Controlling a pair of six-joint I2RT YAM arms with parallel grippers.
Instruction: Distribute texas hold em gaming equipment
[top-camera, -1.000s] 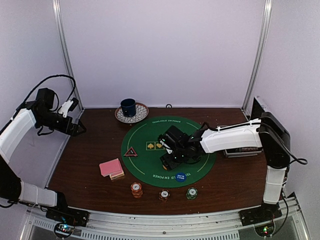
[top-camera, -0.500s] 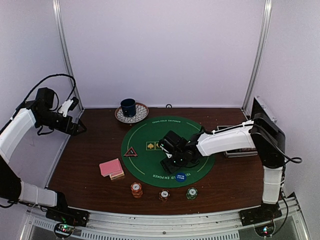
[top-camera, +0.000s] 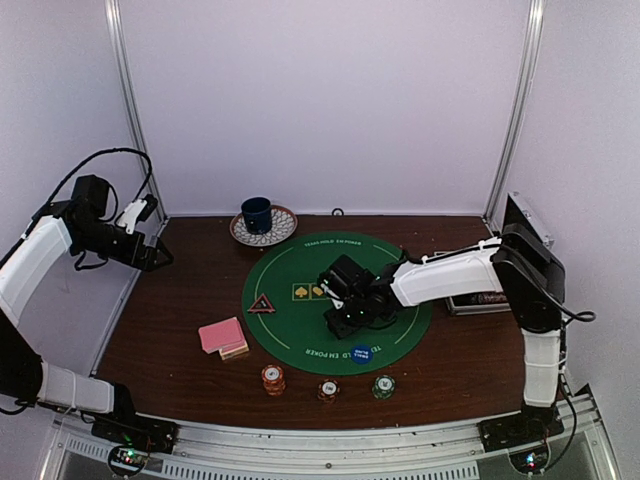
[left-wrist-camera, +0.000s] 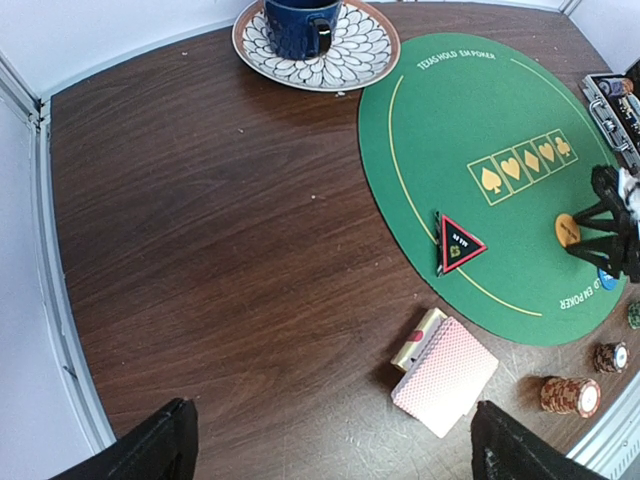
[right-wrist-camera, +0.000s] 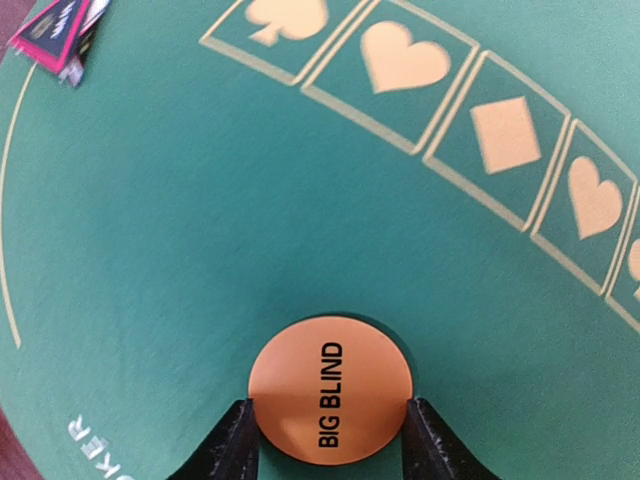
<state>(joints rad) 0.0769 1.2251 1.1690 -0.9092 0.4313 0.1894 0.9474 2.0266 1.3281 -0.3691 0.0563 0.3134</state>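
Observation:
The orange round button marked BIG BLIND lies on the green poker mat. My right gripper is shut on it, one fingertip against each side; from above the gripper hides it. A blue button lies near the mat's front edge. The red-rimmed black triangle sits at the mat's left edge. Pink-backed cards lie left of the mat. Orange, red and green chip stacks stand in front. My left gripper hangs open and empty at the far left.
A dark blue mug stands on a patterned plate at the back of the table. An open case lies right of the mat, under my right arm. Metal frame posts stand at the back corners.
My right gripper has shifted slightly on the mat and its jaws have narrowed onto the orange button. The left arm has not moved.

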